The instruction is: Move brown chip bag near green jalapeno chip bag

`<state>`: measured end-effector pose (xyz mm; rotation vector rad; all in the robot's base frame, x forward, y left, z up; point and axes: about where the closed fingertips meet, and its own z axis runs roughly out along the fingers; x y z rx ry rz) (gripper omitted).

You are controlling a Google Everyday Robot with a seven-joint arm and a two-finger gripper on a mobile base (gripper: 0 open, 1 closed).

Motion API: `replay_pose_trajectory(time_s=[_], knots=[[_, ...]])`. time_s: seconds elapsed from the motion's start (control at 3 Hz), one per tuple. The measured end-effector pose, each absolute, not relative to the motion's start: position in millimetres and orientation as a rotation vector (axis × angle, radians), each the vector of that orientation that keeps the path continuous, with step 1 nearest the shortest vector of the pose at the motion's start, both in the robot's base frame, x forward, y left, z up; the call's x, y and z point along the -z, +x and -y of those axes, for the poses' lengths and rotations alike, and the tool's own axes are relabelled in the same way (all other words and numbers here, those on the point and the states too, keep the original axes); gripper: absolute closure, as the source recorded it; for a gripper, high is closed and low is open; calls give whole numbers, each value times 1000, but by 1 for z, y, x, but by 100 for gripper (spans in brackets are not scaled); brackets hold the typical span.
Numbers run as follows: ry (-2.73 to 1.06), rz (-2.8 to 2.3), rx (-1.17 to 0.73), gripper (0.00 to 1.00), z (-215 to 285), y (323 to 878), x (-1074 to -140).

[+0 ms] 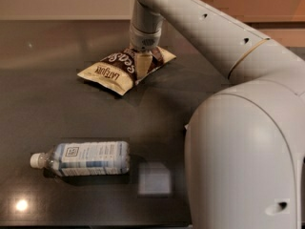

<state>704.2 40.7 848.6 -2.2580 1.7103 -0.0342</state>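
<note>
The bottle [83, 157] lies on its side on the dark table [47, 104], white cap pointing left, label up. Beyond the bottle and a little to its right, well apart from it, sits the brown bag [114, 71]. It is puffy and lies at a slant, its cream end (lettered "LATE JULY") toward the bottle and its other cream end pointing away to the right.

The claw [143, 65] comes straight down onto the bag's dark brown middle, on the side farther from the bottle, and it touches the bag. Whether it is gripping the bag or only resting on it, I cannot tell.

Just right of the bottle's base there is a pale square patch [155, 178] on the table. The arm [238, 142] rises right of the bottle as a large white shell that hides that part of the table, then reaches back and leftward to the claw. The green bag is not visible in this view.
</note>
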Motion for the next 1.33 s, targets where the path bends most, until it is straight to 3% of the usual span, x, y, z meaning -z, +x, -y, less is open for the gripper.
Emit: replay_pose_trajectory(time_s=[0.67,1.0,1.33], knots=[[-2271,-1718,52,87,-25,682,-877],[-2265,-1788,106,100,5,660,-894],[-2235,-1902,189,100,45,636,-908]])
